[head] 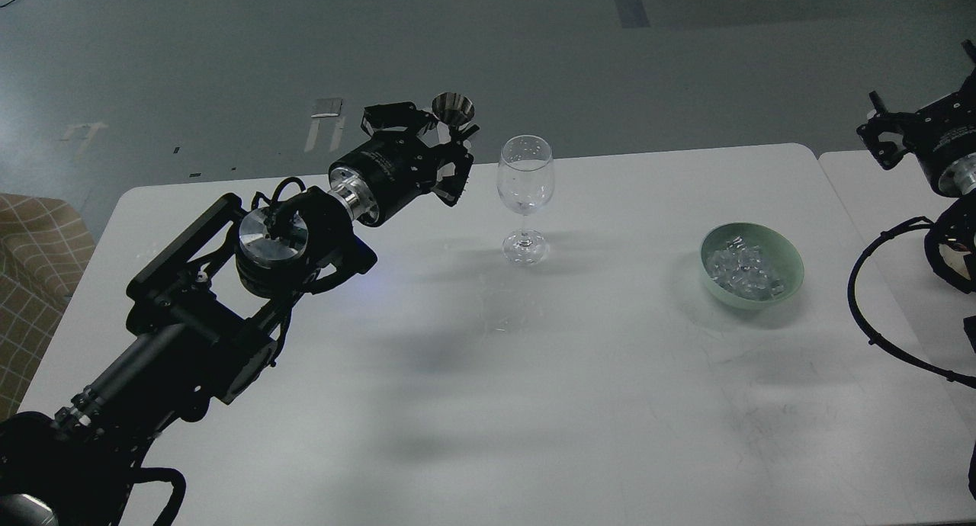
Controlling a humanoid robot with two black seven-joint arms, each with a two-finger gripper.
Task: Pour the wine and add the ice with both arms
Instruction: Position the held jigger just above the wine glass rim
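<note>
1. Left black jointed arm's gripper (450,156) raised above the white rectangular table (457,404), pinching a small shiny metal cone-shaped measuring cup (452,108) by its lower part; contents hidden.
2. Just right of it, a clear stemmed wine glass (524,198), upright, seemingly empty; thin-walled, fragile, easily tipped by a knock.
3. Further right, a pale green round ceramic bowl (789,271) holding a heap of small clear ice cubes (743,271); likely light, hard, slippery, probably best pinched singly across flat faces.
4. At the right edge, right black arm's gripper (884,137) hovering well apart from the bowl; jaws wide open.
</note>
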